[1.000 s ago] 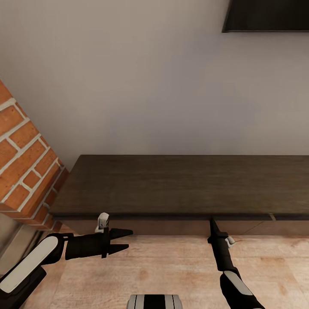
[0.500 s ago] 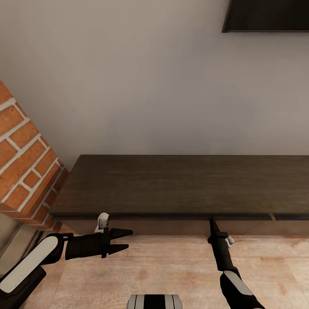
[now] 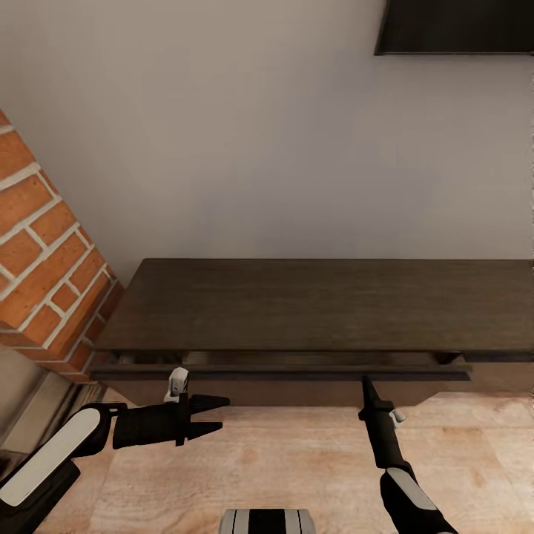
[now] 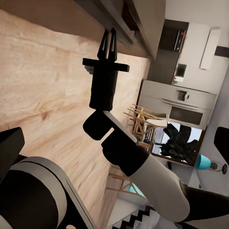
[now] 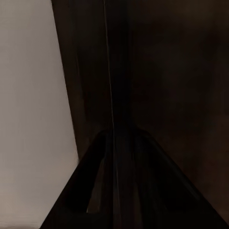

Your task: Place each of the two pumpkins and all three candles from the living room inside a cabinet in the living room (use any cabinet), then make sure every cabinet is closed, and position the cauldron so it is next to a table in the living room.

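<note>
The long dark-brown cabinet [image 3: 319,304] stands against the wall ahead of me. Its top drawer front [image 3: 282,373] is pulled out a little, leaving a narrow dark gap under the top. My right gripper [image 3: 365,381] points straight at that drawer front, its fingers nearly together on the upper edge; the left wrist view shows the right gripper [image 4: 109,39] meeting the edge. In the right wrist view the right gripper [image 5: 114,136] sits close against dark wood. My left gripper [image 3: 222,414] hovers open over the floor, left of the right one, holding nothing. The pumpkins, candles and cauldron are out of view.
A red brick pillar [image 3: 44,259] juts out at the cabinet's left end. A dark flat panel [image 3: 452,26] hangs on the wall above the cabinet's right part. Light wooden floor [image 3: 297,460] runs in front of the cabinet.
The whole view has shifted, so the camera has drawn back slightly. The cabinet's top drawer, flush before, now stands out a little, with the right gripper still at its edge.
</note>
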`<state>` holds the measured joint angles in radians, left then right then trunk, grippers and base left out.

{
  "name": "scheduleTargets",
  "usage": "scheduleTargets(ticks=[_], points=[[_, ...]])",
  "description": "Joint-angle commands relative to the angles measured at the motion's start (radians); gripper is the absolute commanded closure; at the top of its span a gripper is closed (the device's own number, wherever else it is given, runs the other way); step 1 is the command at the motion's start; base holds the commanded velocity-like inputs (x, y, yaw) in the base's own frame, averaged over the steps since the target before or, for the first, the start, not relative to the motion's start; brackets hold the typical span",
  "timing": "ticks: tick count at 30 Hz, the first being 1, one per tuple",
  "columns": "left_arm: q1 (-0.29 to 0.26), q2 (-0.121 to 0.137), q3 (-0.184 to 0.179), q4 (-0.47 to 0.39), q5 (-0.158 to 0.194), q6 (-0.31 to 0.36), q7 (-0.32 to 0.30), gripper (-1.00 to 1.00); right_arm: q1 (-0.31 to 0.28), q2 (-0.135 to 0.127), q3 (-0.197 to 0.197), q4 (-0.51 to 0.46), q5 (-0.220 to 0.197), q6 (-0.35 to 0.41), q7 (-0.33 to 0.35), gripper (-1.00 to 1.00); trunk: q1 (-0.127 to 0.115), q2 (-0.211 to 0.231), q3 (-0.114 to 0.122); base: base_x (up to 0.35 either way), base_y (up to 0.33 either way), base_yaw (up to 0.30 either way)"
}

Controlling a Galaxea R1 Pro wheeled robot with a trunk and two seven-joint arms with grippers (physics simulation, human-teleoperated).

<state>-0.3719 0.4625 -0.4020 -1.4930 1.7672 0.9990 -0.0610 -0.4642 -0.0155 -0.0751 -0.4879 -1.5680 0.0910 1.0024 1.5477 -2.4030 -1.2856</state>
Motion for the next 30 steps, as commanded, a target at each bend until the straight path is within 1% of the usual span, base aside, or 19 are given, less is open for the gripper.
scheduleTargets(ticks=[1, 30], points=[[-0.001, 0.001, -0.001, 0.001, -0.005, 0.001, -0.006, -1.00, -0.001, 0.000, 0.008, -0.001, -0.007, 0.015, 0.012, 1.00, -0.001, 0.000, -0.001, -0.200, 0.000, 0.000], [-0.001, 0.001, -0.001, 0.001, -0.005, 0.000, -0.006, -1.00, -0.001, 0.000, 0.008, -0.001, -0.008, 0.016, 0.013, 1.00, -0.001, 0.000, -0.001, -0.200, 0.000, 0.000]])
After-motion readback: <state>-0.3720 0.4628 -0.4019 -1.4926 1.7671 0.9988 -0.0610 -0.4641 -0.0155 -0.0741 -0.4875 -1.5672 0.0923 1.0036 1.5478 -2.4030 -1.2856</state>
